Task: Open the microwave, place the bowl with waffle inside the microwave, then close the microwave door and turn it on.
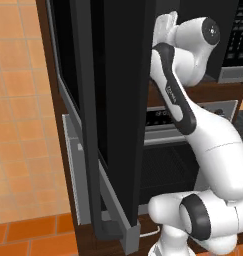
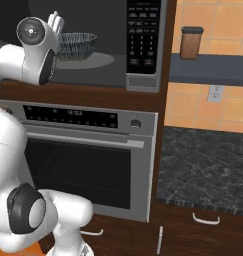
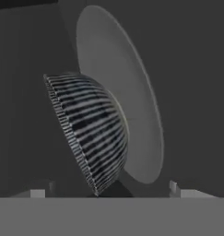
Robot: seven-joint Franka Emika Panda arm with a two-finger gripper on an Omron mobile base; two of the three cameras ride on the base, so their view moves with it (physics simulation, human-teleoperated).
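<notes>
Bowl upright on microwave turntable; hand spread

A grey-framed microwave is built in above a silver oven, its grey inside exposed. The microwave door, a black glass panel in a grey frame, is swung wide open to the left. A striped black-and-white bowl sits upright on the round turntable inside. A black keypad strip runs down the right side.
</notes>
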